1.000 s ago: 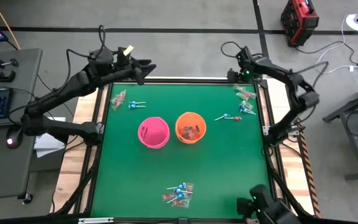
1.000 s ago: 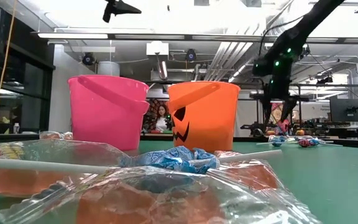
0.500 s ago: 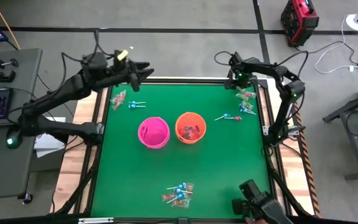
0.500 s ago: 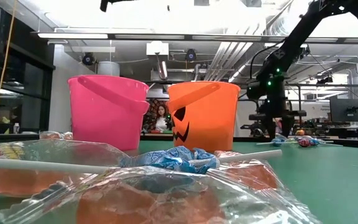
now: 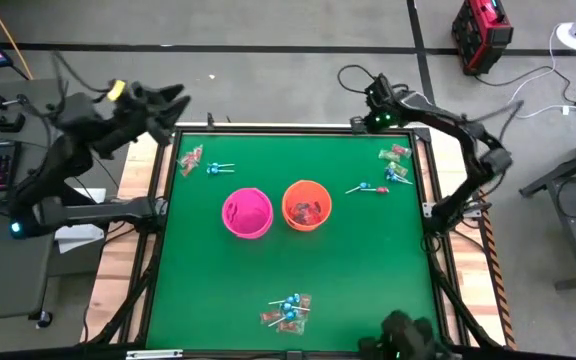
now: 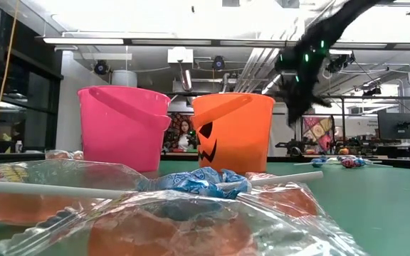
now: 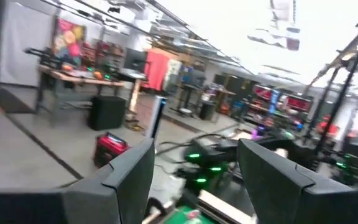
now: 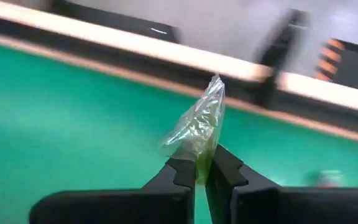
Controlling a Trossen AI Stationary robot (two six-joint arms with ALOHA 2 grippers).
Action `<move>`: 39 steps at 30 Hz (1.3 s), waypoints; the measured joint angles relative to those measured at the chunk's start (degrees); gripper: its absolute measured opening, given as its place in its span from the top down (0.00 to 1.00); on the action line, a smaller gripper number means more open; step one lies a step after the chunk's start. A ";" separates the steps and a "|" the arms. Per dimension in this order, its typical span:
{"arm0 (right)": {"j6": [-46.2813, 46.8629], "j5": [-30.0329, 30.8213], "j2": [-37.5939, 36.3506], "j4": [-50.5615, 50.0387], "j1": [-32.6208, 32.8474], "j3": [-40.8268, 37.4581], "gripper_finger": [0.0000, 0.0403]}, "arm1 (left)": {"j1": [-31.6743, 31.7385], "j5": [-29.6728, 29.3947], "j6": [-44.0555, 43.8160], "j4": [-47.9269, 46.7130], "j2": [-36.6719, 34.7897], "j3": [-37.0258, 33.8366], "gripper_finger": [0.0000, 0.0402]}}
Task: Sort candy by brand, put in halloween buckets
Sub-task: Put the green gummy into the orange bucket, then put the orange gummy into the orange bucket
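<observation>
Right up against the low camera sat a heap of candy [image 6: 184,206], clear wrappers over red pieces with a blue-wrapped lollipop [image 6: 194,183] on its white stick, so close that the pile ran off the lower edge of the frame. From above, that same cluster lay at the bottom centre of the green table [image 5: 228,270]. Mid-table stood the pink bucket [image 5: 246,213] and the orange bucket [image 5: 306,204], just beside each other; the orange one held something reddish, too small to make out, and the pink one's contents could not be told. Further back, more candy lay at the upper left beside two lollipops, and another scatter at the upper right. The right gripper [image 8: 201,176] was clamped on a small clear-wrapped candy piece [image 8: 197,130], pinched between its fingertips; its colour was hard to judge. In the overhead view that gripper sat at the table's top right edge, smeared by motion. The left gripper [image 7: 194,180] hung beyond the upper-left corner, fingers spread wide with nothing between them, facing the room
</observation>
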 joint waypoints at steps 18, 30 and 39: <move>36.53 4.58 -4.92 9.38 48.35 0.03 0.98 | 0.02 7.69 1.83 -17.07 -2.15 0.02 0.45; 31.34 1.69 2.29 10.43 49.09 -0.04 0.63 | -0.07 16.60 -4.03 -16.67 0.42 0.00 0.45; 20.10 0.77 -6.37 13.96 54.70 0.00 0.35 | -3.10 19.30 -12.22 -16.23 0.66 -0.01 0.45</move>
